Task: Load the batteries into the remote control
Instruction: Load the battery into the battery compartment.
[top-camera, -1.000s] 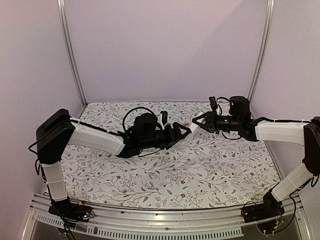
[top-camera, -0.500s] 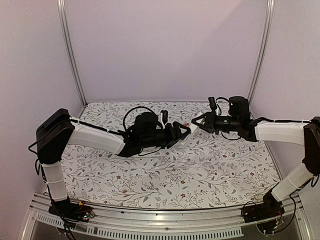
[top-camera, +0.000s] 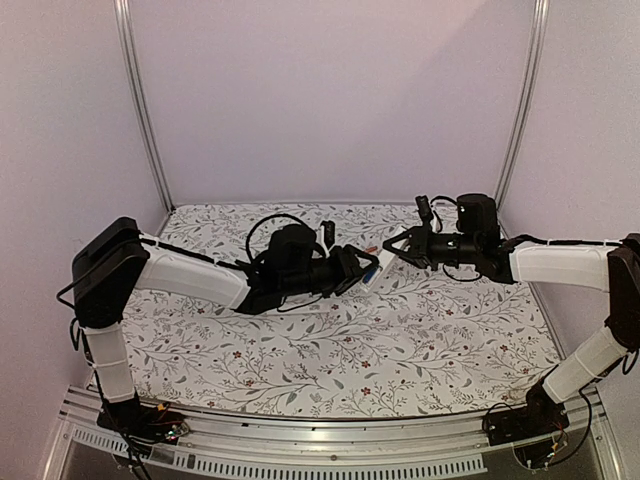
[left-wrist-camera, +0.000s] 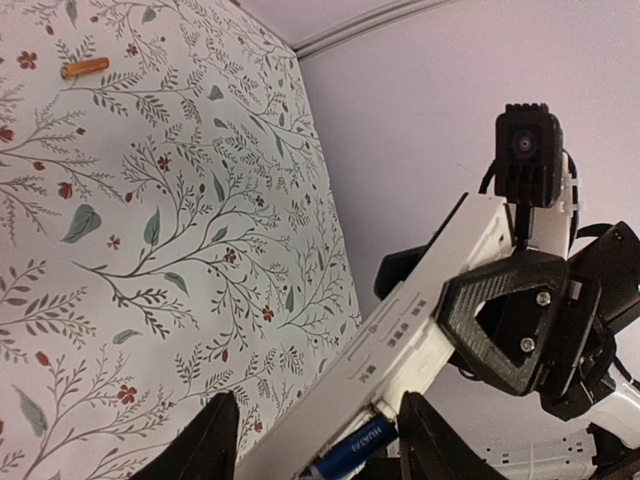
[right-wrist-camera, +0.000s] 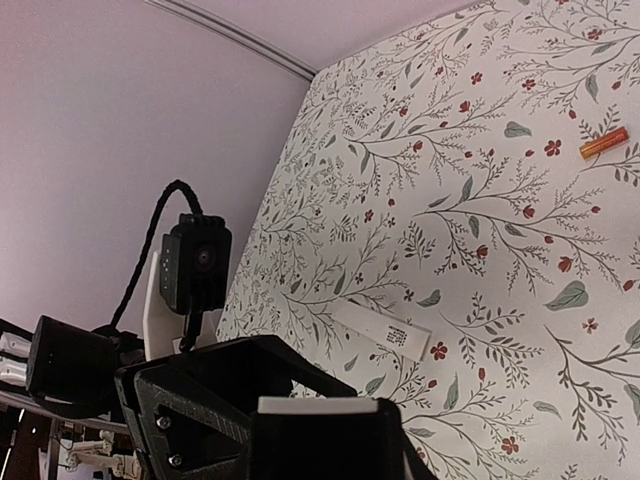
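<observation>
The white remote control (left-wrist-camera: 420, 300) is held off the table between both grippers; it also shows in the top view (top-camera: 378, 262). My left gripper (left-wrist-camera: 320, 400) is closing around its near end, where the blue battery (left-wrist-camera: 355, 447) lies in the recess. My right gripper (right-wrist-camera: 318, 400) is shut on the far end, whose white tip (right-wrist-camera: 318, 405) shows between the jaws. One right finger (left-wrist-camera: 510, 315) is clamped over the bar. The orange-red battery (left-wrist-camera: 85, 68) lies loose on the floral table, also in the right wrist view (right-wrist-camera: 604, 142) and the top view (top-camera: 371, 247).
A flat white cover piece with a small label (right-wrist-camera: 380, 331) lies on the floral cloth (top-camera: 400, 340) below the arms. The back wall and two metal corner posts (top-camera: 140, 100) close in the table's far side.
Both grippers have stayed nearly in place at mid-table, the remote still held between them. The orange-red battery has not moved.
</observation>
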